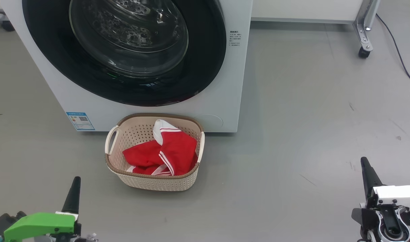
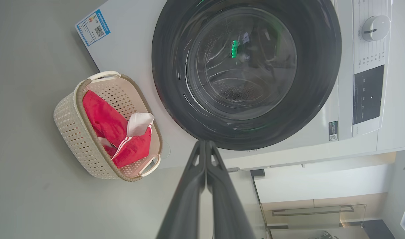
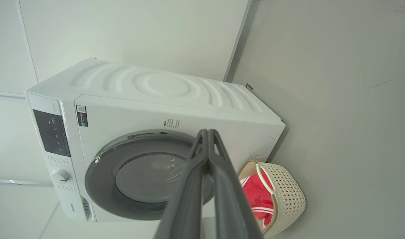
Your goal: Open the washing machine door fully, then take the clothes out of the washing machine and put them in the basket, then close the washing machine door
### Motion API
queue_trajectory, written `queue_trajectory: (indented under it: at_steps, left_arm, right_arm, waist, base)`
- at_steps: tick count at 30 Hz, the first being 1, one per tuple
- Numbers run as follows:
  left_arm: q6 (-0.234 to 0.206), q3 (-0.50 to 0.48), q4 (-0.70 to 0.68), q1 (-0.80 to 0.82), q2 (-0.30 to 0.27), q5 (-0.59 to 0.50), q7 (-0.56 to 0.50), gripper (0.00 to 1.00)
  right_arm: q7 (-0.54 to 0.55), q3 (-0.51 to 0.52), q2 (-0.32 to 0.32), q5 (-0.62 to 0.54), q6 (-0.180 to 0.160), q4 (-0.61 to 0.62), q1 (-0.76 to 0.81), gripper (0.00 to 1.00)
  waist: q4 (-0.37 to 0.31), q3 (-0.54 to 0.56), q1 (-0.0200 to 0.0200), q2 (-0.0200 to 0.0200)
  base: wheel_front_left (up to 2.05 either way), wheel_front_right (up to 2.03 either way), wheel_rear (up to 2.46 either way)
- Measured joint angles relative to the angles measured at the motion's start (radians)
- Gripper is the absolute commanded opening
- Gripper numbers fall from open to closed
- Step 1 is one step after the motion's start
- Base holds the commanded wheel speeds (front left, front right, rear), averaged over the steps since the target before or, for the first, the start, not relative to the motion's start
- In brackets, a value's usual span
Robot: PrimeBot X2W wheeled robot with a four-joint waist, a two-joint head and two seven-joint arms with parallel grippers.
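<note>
Holding our left end effector [image 2: 205,143] and right end effector [image 3: 207,131] closed on nothing, we see clothes [image 1: 174,148] in the basket [image 1: 154,183].

The head view cuts the washing machine [image 1: 230,84] off at its top edge, and the washing machine door [image 1: 127,50] loses its upper arc there. The printed text [image 1: 235,39] and the blue label [image 1: 80,121] are too small to read. The basket [image 1: 157,183] wall hides the lower folds of the clothes [image 1: 174,149] — how many garments lie there cannot be told. The left end effector [image 1: 75,183] and right end effector [image 1: 366,168] each show one dark finger, the rest cut by the bottom edge. In the right wrist view the fingers [image 3: 189,199] cover part of the door's ring and the basket's rim.
</note>
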State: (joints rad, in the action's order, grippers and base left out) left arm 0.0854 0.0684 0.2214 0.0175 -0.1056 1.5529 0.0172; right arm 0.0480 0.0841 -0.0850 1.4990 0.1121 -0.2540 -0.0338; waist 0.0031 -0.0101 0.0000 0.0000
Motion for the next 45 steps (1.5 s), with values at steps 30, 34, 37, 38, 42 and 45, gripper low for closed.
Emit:
queue_trajectory:
  at_steps: [30, 34, 37, 38, 42, 45]
  left_arm:
    - [0.027, -0.03, 0.031, 0.023, -0.005, 0.154, -0.03, 0.0]
    - [0.027, -0.03, 0.033, 0.023, -0.005, 0.154, -0.034, 0.0]
    - [0.027, -0.03, 0.035, 0.024, -0.005, 0.154, -0.034, 0.0]
    - [0.027, -0.03, 0.035, 0.024, -0.005, 0.154, -0.034, 0.0]
    - [0.027, -0.03, 0.038, 0.024, -0.005, 0.154, -0.034, 0.0]
    - [0.034, -0.03, 0.039, 0.024, -0.005, 0.154, -0.034, 0.0]
  right_arm:
    - [0.035, 0.018, 0.024, 0.128, 0.009, -0.025, -0.023, 0.0]
    - [0.035, 0.018, 0.024, 0.128, 0.009, -0.026, -0.023, 0.0]
    - [0.035, 0.019, 0.024, 0.128, 0.009, -0.026, -0.023, 0.0]
    - [0.035, 0.019, 0.024, 0.128, 0.009, -0.026, -0.023, 0.0]
    - [0.035, 0.019, 0.024, 0.128, 0.009, -0.027, -0.023, 0.0]
    - [0.035, 0.019, 0.024, 0.128, 0.009, -0.027, -0.023, 0.0]
  waist:
    - [-0.003, 0.007, 0.0001, 0.0]
    - [-0.003, 0.007, 0.0, 0.0]
    - [-0.003, 0.007, 0.0, 0.0]
    - [-0.003, 0.007, 0.0, 0.0]
    - [-0.003, 0.007, 0.0001, 0.0]
    - [-0.003, 0.007, 0.0, 0.0]
  base:
    - [0.0, 0.0, 0.0]
    - [0.0, 0.0, 0.0]
    - [0.0, 0.0, 0.0]
    - [0.0, 0.0, 0.0]
    - [0.0, 0.0, 0.0]
    - [0.0, 0.0, 0.0]
